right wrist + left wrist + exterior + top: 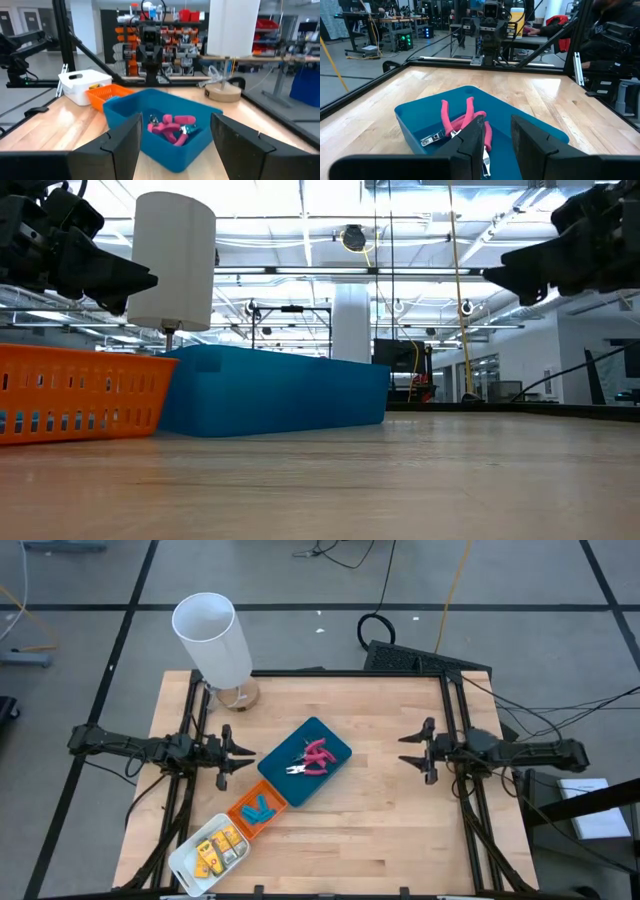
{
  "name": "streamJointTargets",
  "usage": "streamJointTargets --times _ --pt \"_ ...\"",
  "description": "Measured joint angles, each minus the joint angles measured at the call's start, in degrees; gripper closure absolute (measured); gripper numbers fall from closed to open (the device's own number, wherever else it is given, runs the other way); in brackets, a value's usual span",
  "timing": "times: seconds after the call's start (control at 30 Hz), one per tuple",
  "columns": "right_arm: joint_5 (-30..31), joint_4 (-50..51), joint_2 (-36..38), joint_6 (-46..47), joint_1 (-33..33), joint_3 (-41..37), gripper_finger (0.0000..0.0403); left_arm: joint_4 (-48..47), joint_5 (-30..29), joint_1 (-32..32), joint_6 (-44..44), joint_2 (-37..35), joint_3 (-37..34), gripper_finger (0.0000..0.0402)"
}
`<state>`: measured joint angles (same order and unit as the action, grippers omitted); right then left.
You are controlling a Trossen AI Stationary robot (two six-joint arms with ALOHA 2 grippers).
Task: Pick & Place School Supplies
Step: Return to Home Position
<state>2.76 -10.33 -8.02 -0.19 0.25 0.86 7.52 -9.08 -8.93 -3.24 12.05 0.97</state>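
Three pink-handled metal tools [312,760] lie in the teal tray [330,745] at the table's middle. Next to it toward the near left, the orange tray [272,823] holds light-blue pieces [256,810], and the white tray [185,862] holds yellow pieces [215,848]. My left gripper [245,758] hovers level just left of the teal tray, narrowly open, with nothing between its fingers [475,135]. My right gripper [403,750] hovers level to the right of the tray, partly open and holding nothing. In the right wrist view it [176,120] faces the tools [170,125].
A tall white cylinder [212,635] stands on a round wooden base [238,695] at the table's far left corner. Black frame rails run along the table's left and right sides [455,720]. Cables lie on the floor beyond the far edge [375,630].
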Motion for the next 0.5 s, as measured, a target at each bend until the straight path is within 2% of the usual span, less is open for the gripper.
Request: streamJointTargets --times 0.3,0.5 --pt "0.0 5.2 7.9 -2.2 0.0 0.0 0.0176 0.0 0.0 0.0 0.0 0.0 0.0 0.0304" --pt "0.1 5.1 7.9 -2.5 0.0 0.0 0.0177 0.0 0.0 0.0 0.0 0.0 0.0 0.0304"
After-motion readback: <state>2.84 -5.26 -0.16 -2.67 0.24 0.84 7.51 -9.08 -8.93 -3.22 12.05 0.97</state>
